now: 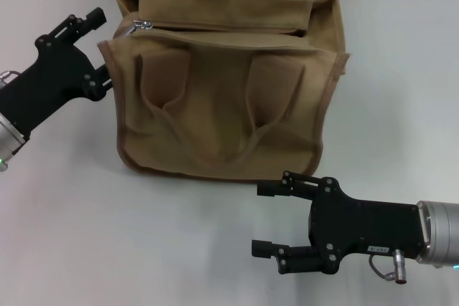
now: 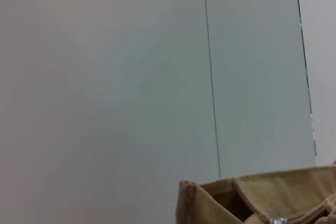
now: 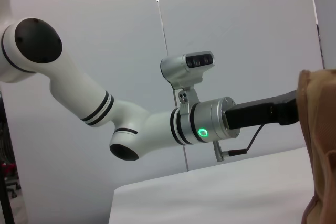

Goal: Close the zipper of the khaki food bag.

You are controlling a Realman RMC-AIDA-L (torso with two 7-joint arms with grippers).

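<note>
We see the boxy tan canvas food bag w/ brown trim (image 1: 222,98) sitting mid-table, its 2 looped handles flopped down the front. The tan zip line (image 1: 215,30) across the top gapes open, and the small shiny silver pull tab (image 1: 143,25) sits at the bag's left end. Our left gripper (image 1: 95,39) is just beside that corner, at the bag's left side; fingers look spread and hold nothing. Our right gripper (image 1: 274,218) hovers in front of the bag, near its base, jaws released and empty.

To do this well, in our view: pinch the tab squarely w/ the left, brace the bag's right end w/ the right so the fabric stays taut, then draw the tab straight along the zip line, approx level, w/o lifting.
</note>
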